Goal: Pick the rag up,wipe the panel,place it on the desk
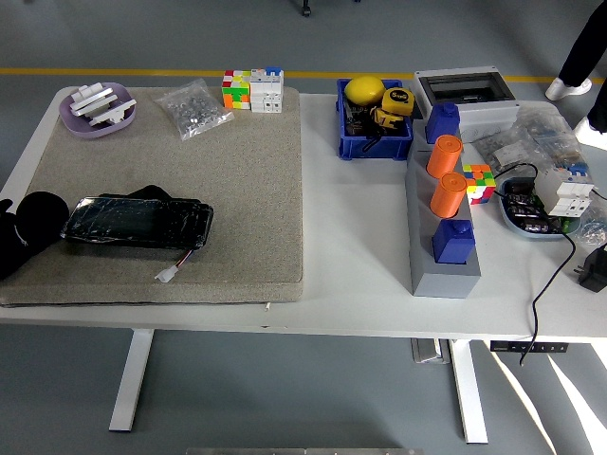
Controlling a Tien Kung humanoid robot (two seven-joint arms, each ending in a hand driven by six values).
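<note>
A white worktop fills the frame, seen from above, with a large beige mat covering its left half. At the far left edge, in the lower middle of the frame, a dark, rounded object rests on the mat. Both hands are out of sight. Just to the right of the dark object, touching or nearly touching it, lies a flat black panel wrapped in shiny film, with a small white plug on thin wires trailing from its lower right corner. A dark lump peeks out along the panel's upper edge; this may be the rag, but it is too dark to be sure. If so, it sits near the dark object, up and to its right, behind the panel. The panel probably lies on the mat so it stays put while being wiped. The upper left holds a lilac dish of white parts and a clear bag of small hardware. Right of centre stand a blue bin with a yellow ball, and a grey stand carrying orange and blue blocks. Wiping looks not yet begun.
</note>
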